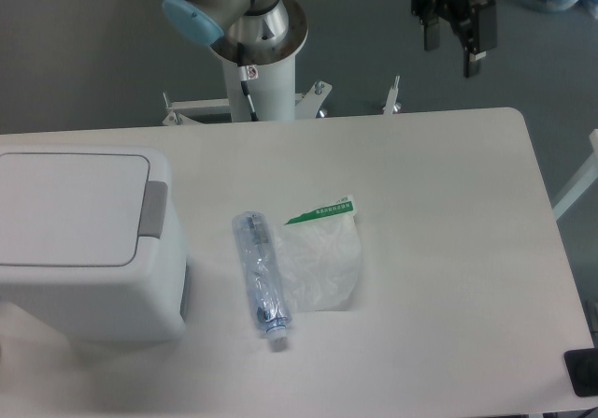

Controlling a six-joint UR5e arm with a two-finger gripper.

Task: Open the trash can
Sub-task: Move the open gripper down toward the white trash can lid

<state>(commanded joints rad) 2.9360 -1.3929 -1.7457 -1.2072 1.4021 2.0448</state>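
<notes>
From my remote seat I see the gripper [455, 49] hanging at the upper right of the frame, beyond the far edge of the bench [439, 250], its jaws spread apart with nothing between them. The trash can [89, 240] sits at the left edge of the frame, lid flat and shut, so it lies well apart from the jaws, down and to the left across the whole bench. Its grey push-tab [155, 220] is on the lid's right edge, the side facing the gripper, running up and down the frame; I judge that is what the coming move must reach. I count one trash can, one arm, one clear plastic bottle [261, 278] lying near the middle, and one crumpled plastic bag [322, 264] just beside it, perhaps touching.
</notes>
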